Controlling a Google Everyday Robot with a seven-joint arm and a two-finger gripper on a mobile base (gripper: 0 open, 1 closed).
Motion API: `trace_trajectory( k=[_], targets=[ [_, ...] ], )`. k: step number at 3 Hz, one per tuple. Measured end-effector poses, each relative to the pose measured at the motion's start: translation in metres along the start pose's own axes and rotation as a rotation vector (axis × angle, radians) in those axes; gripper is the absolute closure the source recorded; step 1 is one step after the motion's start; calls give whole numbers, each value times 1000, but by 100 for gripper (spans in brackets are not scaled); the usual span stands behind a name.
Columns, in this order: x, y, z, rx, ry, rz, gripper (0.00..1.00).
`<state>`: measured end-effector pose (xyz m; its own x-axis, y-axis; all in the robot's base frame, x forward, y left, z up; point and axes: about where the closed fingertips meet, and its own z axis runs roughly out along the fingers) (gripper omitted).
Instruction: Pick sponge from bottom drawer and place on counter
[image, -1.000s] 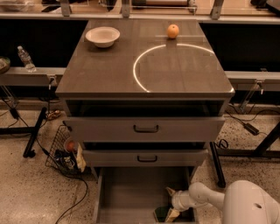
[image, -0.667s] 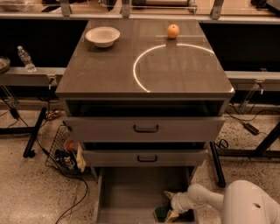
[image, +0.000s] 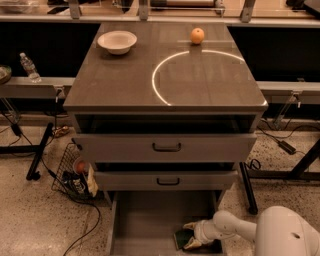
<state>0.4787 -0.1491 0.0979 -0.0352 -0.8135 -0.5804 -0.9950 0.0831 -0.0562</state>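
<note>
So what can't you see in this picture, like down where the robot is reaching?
All in the camera view:
- The tool is low in the bottom drawer, at the sponge. Its own wrist hides whether it grips the sponge.
- The tool covers the sponge's right part.
- The bottom picture edge cuts off the drawer's front.
- The insides of the two upper drawers are lost in shadow.
- The things in the floor basket are too small to name.

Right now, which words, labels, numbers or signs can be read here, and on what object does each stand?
No text is readable anywhere.
On the counter: only a white arc, no letters.
On the bottle at the left: label too small to read.
In the wire basket: contents too blurred to read.
On the sponge, the bottom drawer and the gripper at the sponge in that drawer: no markings visible.
</note>
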Motion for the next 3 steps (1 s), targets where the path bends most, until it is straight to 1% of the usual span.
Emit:
trace_trajectory(
  k=[1, 2, 3],
  targets=[
    [-2, 0, -3, 0, 0, 0, 85],
    [-22, -2, -21, 29, -18, -20, 100],
    [-73, -8, -71, 84, -85, -38, 100]
  ],
)
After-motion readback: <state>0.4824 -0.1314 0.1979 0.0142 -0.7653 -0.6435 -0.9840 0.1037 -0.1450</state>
